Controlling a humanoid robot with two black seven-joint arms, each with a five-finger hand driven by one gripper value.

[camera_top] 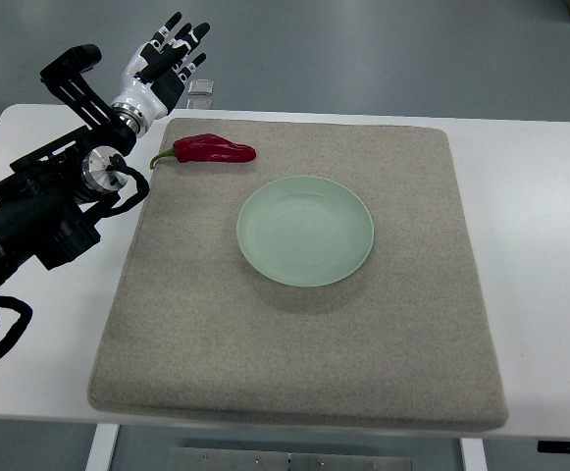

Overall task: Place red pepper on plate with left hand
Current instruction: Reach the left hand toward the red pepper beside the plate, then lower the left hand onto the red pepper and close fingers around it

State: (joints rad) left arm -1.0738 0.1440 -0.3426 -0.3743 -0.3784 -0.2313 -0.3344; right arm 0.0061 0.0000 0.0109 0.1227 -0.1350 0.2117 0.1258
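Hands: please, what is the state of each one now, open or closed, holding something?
Left hand: open, fingers spread, holding nothing; the red pepper lies on the mat, apart from it.
Right hand: not in view.

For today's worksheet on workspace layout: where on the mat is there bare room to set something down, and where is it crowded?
Bare: the mat nearer than the plate, and its right strip. Crowded: the far-left corner, with the red pepper and left hand above.

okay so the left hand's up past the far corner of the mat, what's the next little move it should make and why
Probably bring the left hand back and down over the red pepper. Its fingers are spread and hold nothing, and the pepper lies on the mat, apart from the empty plate.
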